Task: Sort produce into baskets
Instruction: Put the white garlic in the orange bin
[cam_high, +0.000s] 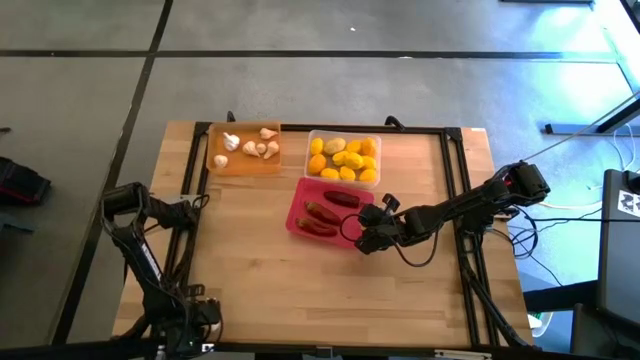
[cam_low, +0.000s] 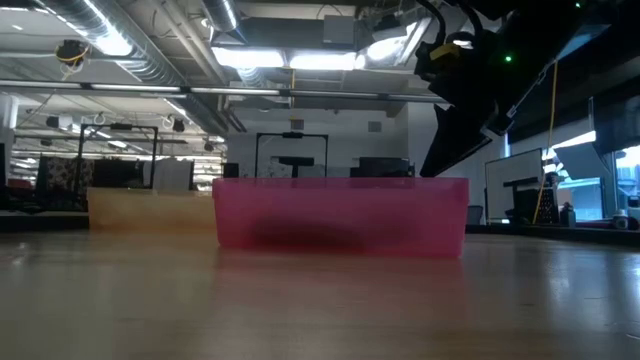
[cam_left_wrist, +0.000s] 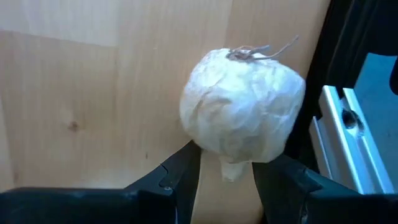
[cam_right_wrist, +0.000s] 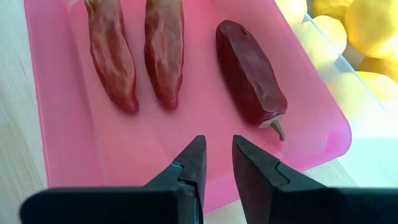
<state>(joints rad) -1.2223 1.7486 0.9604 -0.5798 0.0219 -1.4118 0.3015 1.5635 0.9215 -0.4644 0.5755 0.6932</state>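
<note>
The left gripper (cam_left_wrist: 225, 180) is pinching a garlic bulb (cam_left_wrist: 241, 112) between its fingertips, low on the bulb; carrying it level to the orange tray (cam_high: 243, 163) seems advisable. The right gripper (cam_right_wrist: 217, 155), fingers narrowly apart and empty, is hovering over the pink tray (cam_right_wrist: 62, 149), chilies (cam_right_wrist: 165, 46) just ahead.

No text, label, brand, number or sign could be read anywhere in the views.
</note>
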